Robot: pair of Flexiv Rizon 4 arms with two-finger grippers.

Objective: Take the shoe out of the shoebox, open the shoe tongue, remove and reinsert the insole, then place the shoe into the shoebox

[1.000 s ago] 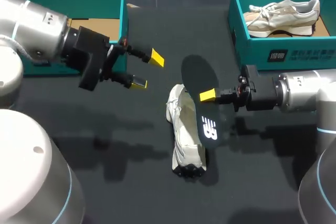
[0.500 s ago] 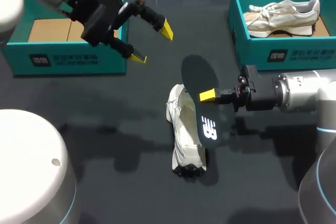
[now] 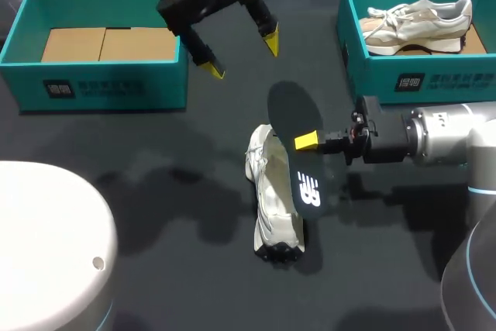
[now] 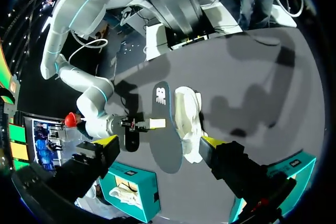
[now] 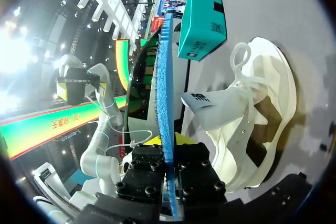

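While the shoe [image 3: 275,207] is seen lying on the table [image 3: 155,153] mid-frame, the insole [image 3: 288,110] is pinched by the right gripper [image 3: 308,142] right over it. The left gripper [image 3: 240,56] is spread wide, empty, top centre. Left wrist: both are spotted ahead of the splayed fingers [image 4: 107,142]. Right wrist: insole's clamped edge-on, shoe beside it.

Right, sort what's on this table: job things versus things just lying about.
Job:
white shoe on the table
insole, pinched in the right claw
empty shoebox at left
left claw, open, above

Lying about, it seems:
second shoebox at right
beige shoe inside it
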